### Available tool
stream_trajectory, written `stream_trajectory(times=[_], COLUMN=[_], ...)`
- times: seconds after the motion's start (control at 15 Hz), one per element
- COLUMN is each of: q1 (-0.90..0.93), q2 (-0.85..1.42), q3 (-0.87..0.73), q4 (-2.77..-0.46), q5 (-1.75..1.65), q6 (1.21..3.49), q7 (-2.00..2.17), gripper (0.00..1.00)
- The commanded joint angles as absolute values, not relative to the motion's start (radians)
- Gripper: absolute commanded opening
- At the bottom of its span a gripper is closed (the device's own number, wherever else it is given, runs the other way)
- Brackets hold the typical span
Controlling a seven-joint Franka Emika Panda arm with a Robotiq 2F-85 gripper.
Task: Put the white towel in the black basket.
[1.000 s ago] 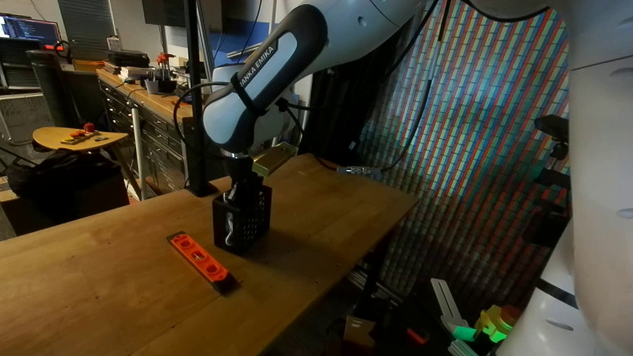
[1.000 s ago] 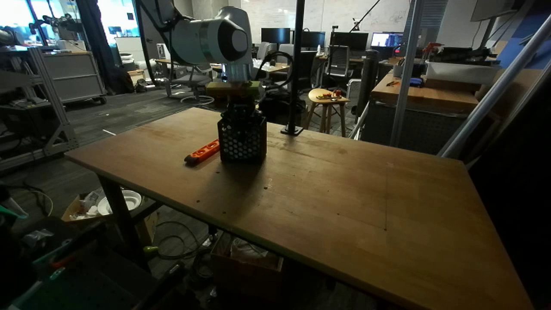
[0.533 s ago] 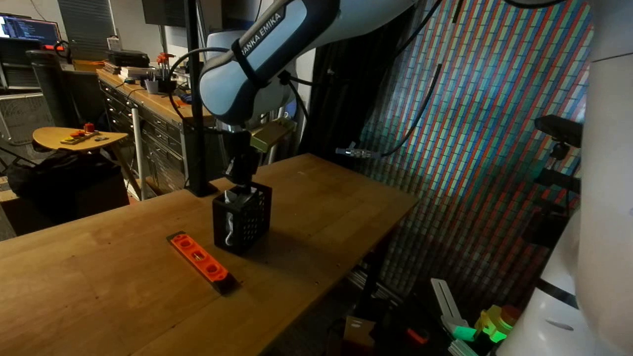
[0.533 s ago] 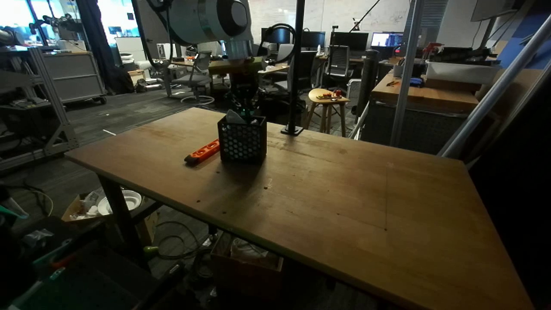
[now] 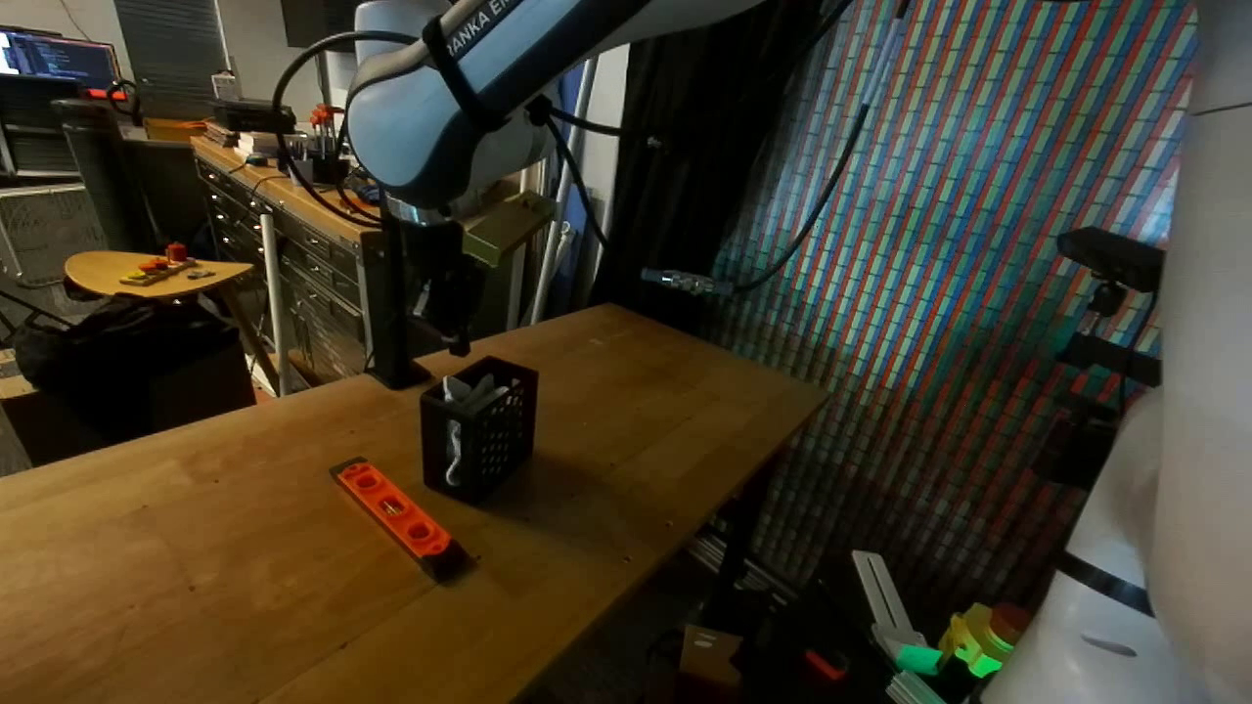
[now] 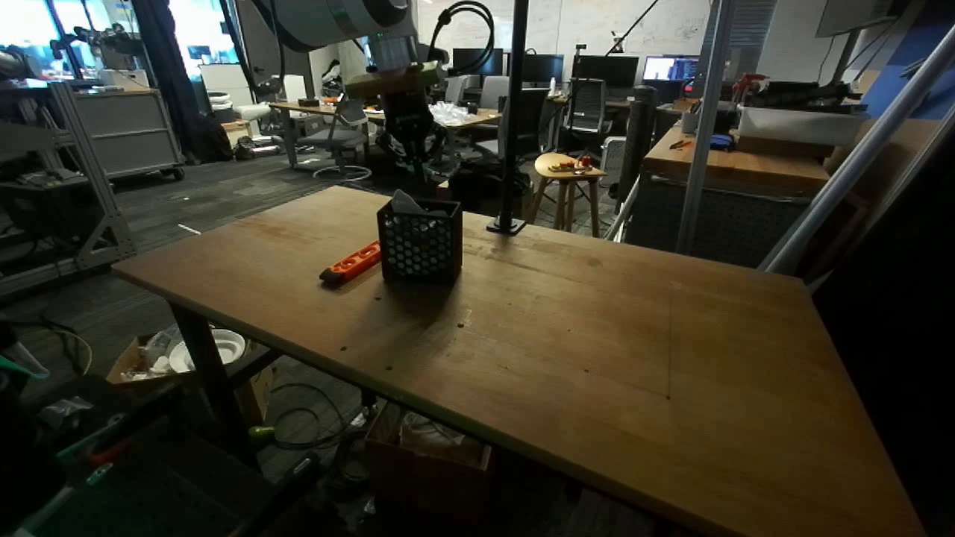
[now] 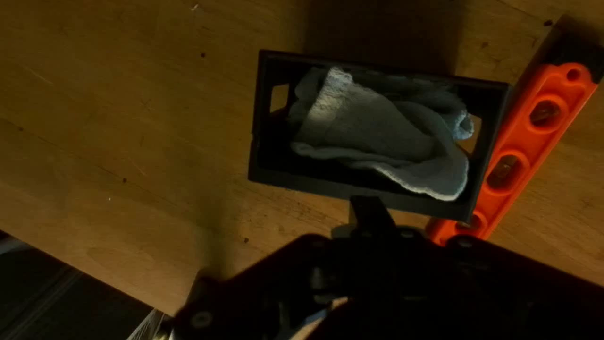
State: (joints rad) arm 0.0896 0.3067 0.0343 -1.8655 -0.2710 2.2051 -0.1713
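Claw (image 7: 369,204), tips together & empty, hangs higher than black basket (image 7: 302,186) w/ white towel (image 7: 377,125) inside (it pokes up); prob. best to rise clear w/o snagging.

Dim rm, warm low light; windows (image 6: 198,26) blown out at back.
In an exterior view the table (image 6: 597,335) looks dull w/ soft shadow in front of the black basket (image 6: 421,242), lower R of frame nr-black; in an exterior view the striped backdrop (image 5: 880,293) fades to dark low down. Wrist view v. dark, amber cast: gripper (image 7: 369,208) mostly silhouette, edges soft; white towel (image 7: 368,123) grey w/ one pale patch; orange level (image 7: 526,144) reads vivid.
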Motion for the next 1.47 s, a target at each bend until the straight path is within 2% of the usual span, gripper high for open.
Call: stream_trajectory(times=[0.0,1.4], q1=[0.123,0.13], q2=[0.296,0.29], q3=[0.049,0.065], q4=[-1.827,-1.917], q5=[-0.305,-0.291], q6=[2.158,2.235], q7=[-0.127,-0.083], gripper=[0.03,0.03])
